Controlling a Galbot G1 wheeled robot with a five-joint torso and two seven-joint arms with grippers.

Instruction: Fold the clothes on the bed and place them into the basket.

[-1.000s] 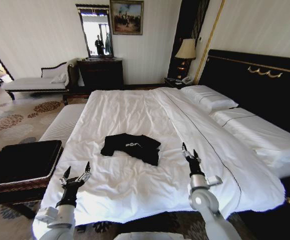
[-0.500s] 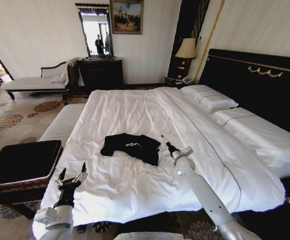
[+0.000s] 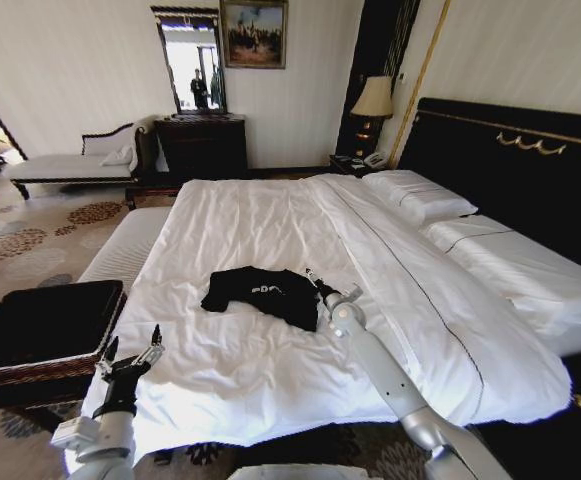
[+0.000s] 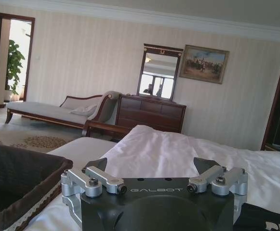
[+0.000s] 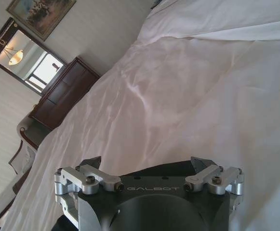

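Right gripper (image 3: 317, 283), centre of the head frame: jaws apart, nothing between them, tips at the right sleeve edge of the black T-shirt (image 3: 263, 294), likely placed to take that edge for a first fold. Contact with the cloth cannot be told. The shirt lies spread on the bed (image 3: 270, 215), mid-frame. Left gripper (image 3: 128, 360), lower left: jaws apart, empty, waiting near the basket (image 3: 40, 325). The basket's left end is cut off; the shirt's lettering is unreadable.
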